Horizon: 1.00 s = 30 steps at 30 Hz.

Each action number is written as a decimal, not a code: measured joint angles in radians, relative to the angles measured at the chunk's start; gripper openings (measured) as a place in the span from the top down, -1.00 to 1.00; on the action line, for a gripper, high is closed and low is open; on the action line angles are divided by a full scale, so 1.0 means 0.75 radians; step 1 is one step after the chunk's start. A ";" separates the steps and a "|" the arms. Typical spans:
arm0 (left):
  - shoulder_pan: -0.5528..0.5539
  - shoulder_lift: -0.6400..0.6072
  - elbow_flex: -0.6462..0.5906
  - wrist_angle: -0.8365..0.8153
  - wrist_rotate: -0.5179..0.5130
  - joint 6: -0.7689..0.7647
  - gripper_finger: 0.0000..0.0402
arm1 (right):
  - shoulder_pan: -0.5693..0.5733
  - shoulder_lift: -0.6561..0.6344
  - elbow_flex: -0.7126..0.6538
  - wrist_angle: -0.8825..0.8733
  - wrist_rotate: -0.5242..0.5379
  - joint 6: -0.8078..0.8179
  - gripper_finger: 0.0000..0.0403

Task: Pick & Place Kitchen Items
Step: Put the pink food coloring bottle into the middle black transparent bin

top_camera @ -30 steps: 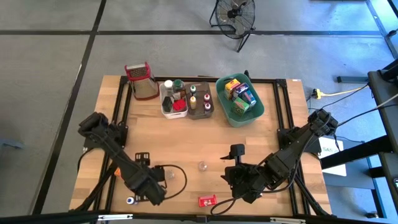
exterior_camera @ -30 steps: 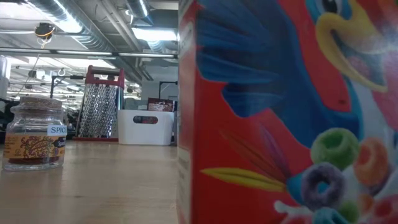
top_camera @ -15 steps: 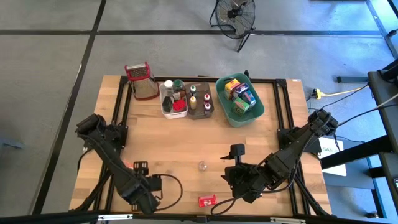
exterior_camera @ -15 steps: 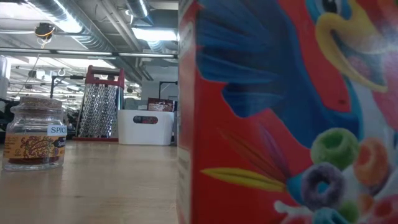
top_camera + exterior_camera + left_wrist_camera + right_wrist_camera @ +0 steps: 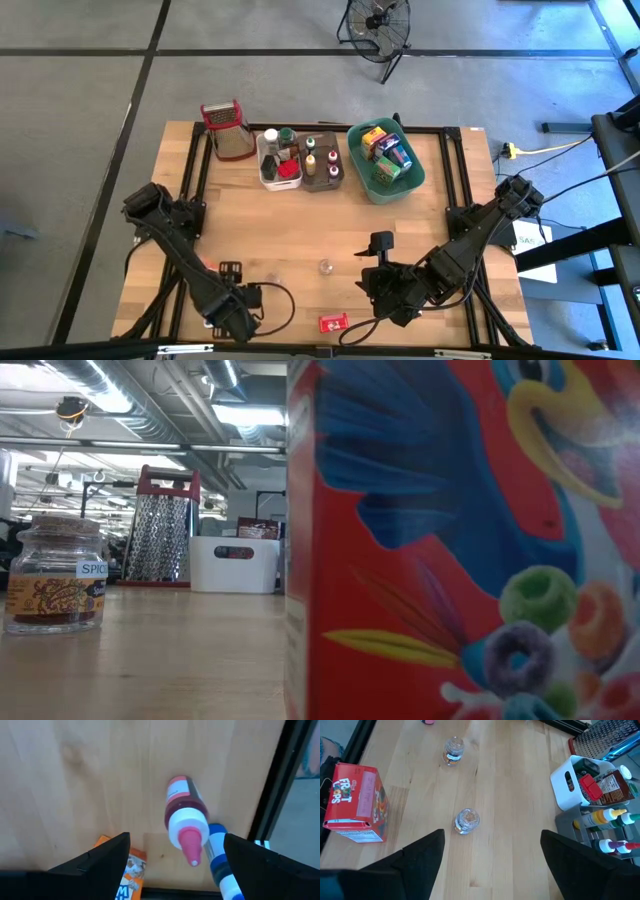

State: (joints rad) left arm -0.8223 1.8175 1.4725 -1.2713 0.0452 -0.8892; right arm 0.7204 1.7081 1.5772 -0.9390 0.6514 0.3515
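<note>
My left gripper (image 5: 228, 318) hangs open at the table's near left corner, pointing down. In the left wrist view a red bottle with a white and pink cap (image 5: 182, 817) stands between its fingers, untouched, with a blue and white bottle (image 5: 220, 862) beside it and an orange packet (image 5: 127, 872) close by. My right gripper (image 5: 385, 290) is open and empty above the near middle. Two small glass jars (image 5: 466, 820) (image 5: 452, 750) and a red cereal box (image 5: 355, 802) stand on the wood in front of it.
At the far edge stand a steel grater (image 5: 228, 130), a white bin (image 5: 266, 172), a brown bin (image 5: 322, 185) with bottles and a teal bin (image 5: 412, 172) with boxes. The cereal box (image 5: 460, 540) fills the low view, a spice jar (image 5: 58, 575) to its left.
My left gripper has moved toward the table's near edge and sunk lower, tipping its fingers more steeply down. It now covers the blue-capped bottle in the high view. The right arm has kept still.
</note>
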 joint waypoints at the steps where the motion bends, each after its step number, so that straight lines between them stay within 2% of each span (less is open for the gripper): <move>1: 0.000 0.000 -0.008 0.010 0.000 -0.004 -0.58 | 0.000 0.000 0.000 0.000 0.000 0.000 -0.65; 12: 0.002 -0.001 -0.155 0.162 0.039 0.030 -0.58 | 0.000 0.000 0.000 0.000 0.000 0.000 -0.65; 18: 0.015 -0.001 -0.227 0.337 0.039 0.098 -0.58 | 0.000 0.000 0.000 0.000 0.001 0.000 -0.65; 30: 0.029 -0.006 -0.346 0.453 0.078 0.127 -0.57 | 0.000 0.000 0.000 0.000 0.001 -0.001 -0.65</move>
State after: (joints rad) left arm -0.8002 1.8130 1.2129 -0.9318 0.1034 -0.7940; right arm 0.7204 1.7081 1.5772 -0.9390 0.6518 0.3511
